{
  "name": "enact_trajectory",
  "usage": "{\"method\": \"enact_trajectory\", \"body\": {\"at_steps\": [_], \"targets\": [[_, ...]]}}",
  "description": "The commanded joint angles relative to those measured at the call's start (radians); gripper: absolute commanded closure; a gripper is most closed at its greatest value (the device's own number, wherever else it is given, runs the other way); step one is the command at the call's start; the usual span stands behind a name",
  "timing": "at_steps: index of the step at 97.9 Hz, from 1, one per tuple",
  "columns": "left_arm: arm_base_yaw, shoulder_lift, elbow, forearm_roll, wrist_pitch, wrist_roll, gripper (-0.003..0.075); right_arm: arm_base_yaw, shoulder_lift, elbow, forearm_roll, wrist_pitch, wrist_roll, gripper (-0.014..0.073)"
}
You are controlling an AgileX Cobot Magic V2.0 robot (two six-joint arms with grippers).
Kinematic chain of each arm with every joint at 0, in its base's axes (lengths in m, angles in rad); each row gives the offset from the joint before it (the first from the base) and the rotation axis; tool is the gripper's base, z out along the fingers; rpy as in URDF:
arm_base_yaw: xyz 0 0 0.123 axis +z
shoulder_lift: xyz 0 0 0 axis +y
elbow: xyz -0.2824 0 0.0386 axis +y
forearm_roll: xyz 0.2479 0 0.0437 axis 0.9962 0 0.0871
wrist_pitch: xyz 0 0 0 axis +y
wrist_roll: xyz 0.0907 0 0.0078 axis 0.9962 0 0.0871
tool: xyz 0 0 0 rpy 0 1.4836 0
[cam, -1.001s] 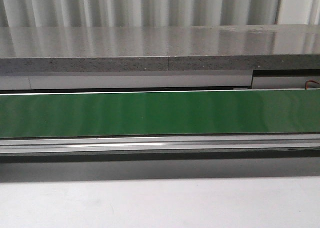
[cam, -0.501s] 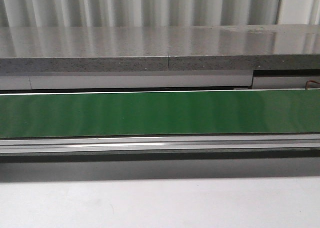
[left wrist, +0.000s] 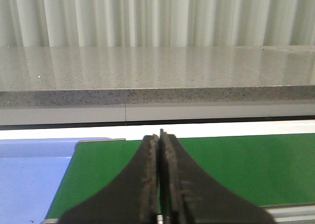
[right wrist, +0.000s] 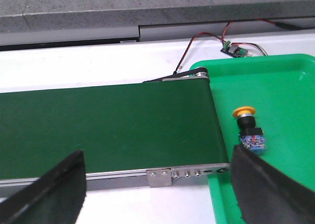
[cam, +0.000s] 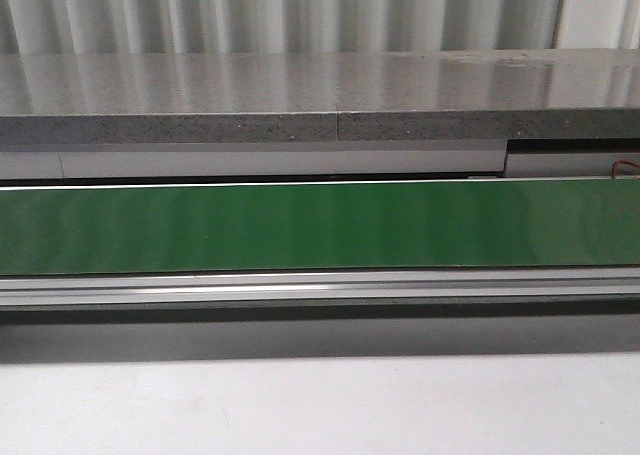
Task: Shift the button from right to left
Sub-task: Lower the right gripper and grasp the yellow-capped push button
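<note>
Looking forward over the white surface point(cam: 320, 405), the front camera showed only the green belt point(cam: 320, 225) and the grey ledge point(cam: 300, 100) behind it; neither arm nor the button appeared there.

From the left wrist, the left tool point(left wrist: 160, 179) was pressed fully closed, holding nothing, above the belt's left end beside a blue tray point(left wrist: 29, 170).

From the right wrist, the right tool point(right wrist: 162, 194) was spread wide and empty, hovering over the belt's right end. The button point(right wrist: 248, 128) lay on its side in the green tray point(right wrist: 275, 81), just beside the belt's end and close to one finger point(right wrist: 266, 184). The risk was probably a poor approach: a finger could catch the tray rim, or nudge the round-capped button so it rolled aside. Loose wires point(right wrist: 206, 39) near the tray's far corner might also snag.
</note>
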Motion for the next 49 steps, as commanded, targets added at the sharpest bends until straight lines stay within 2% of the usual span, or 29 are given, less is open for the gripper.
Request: {"method": "enact_trajectory", "body": {"at_steps": [1, 24, 49], "targets": [[-0.006, -0.035, 0.026, 0.000, -0.081, -0.009, 0.0740, -0.016, 0.098, -0.097, -0.018, -0.034, 0.022, 0.0004], [-0.006, -0.035, 0.026, 0.000, -0.081, -0.009, 0.0740, -0.121, 0.352, -0.279, -0.095, 0.057, 0.013, 0.0004], [-0.006, -0.035, 0.026, 0.000, -0.081, -0.009, 0.0740, -0.269, 0.564, -0.384, -0.045, 0.061, -0.079, 0.0048]]}}
